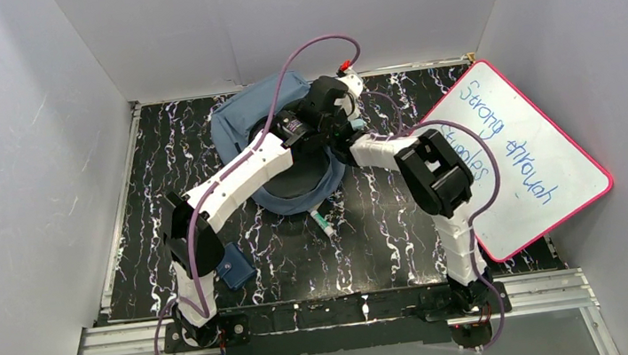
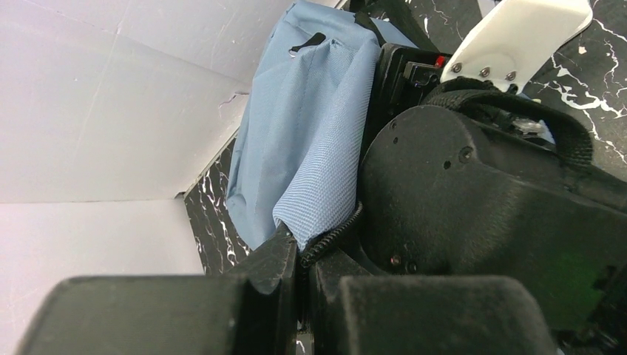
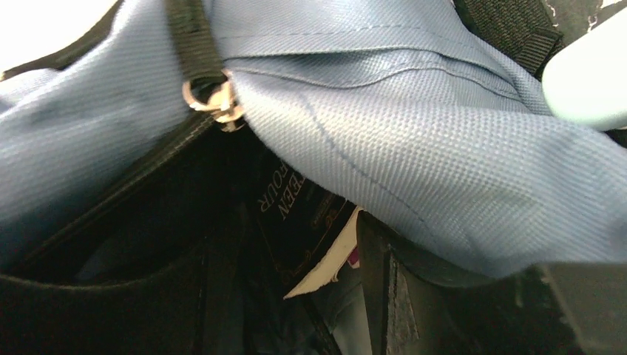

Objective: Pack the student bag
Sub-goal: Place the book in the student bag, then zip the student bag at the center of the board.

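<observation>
We see a small blue pouch (image 1: 236, 268) front left, well apart from the rest. The student bag (image 1: 237, 119) lies mid-table at the back, mouth open, with a dark packet (image 3: 296, 214) with white lettering inside. The left gripper (image 2: 299, 259) is pressed together, pinching the bag's zipper edge. The right gripper (image 3: 347, 325) is at the bag's mouth, jaws spread and holding nothing. A whiteboard (image 1: 541, 160) lies at the right.

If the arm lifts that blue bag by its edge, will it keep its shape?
Probably floppy: the bag drapes in folds where the left gripper pinches its zipper edge. Likely sags unevenly, with a dark printed item inside.
</observation>
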Controlling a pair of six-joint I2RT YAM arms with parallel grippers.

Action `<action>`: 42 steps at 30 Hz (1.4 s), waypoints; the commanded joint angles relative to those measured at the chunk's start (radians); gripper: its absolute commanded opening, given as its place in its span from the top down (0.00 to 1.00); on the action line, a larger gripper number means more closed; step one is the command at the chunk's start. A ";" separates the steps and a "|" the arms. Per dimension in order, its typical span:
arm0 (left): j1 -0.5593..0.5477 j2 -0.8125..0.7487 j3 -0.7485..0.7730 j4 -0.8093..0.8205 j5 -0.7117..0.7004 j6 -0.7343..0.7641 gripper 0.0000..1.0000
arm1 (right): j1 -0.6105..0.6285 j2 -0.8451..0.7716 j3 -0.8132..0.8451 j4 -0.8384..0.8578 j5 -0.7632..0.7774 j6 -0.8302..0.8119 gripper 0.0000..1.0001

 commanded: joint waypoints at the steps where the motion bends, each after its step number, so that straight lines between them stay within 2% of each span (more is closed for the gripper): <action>1: -0.017 -0.091 0.007 0.040 -0.025 0.005 1.00 | -0.009 -0.129 -0.015 -0.052 0.033 -0.046 0.33; 8: -0.017 -0.090 0.005 0.041 -0.031 0.008 1.00 | -0.013 -0.218 -0.092 -0.111 0.026 -0.107 0.33; 13: -0.015 -0.103 -0.026 0.056 -0.052 0.002 1.00 | -0.015 -0.320 -0.186 -0.126 -0.036 -0.280 0.34; 19: 0.038 -0.106 -0.018 0.081 -0.141 -0.075 1.00 | -0.015 -0.536 -0.337 -0.162 -0.126 -0.501 0.33; 23: 0.083 -0.107 0.056 0.093 -0.148 -0.104 1.00 | -0.016 -0.675 -0.416 -0.260 -0.125 -0.598 0.31; 30: 0.103 -0.066 0.138 0.134 -0.170 0.003 1.00 | -0.019 -0.821 -0.543 -0.459 -0.110 -0.701 0.29; 38: 0.120 -0.118 0.064 0.132 -0.156 0.013 1.00 | -0.019 -0.905 -0.657 -0.451 -0.219 -0.757 0.29; 42: 0.120 -0.197 -0.042 0.098 -0.121 -0.052 1.00 | -0.019 -0.897 -0.655 -0.456 -0.253 -0.772 0.28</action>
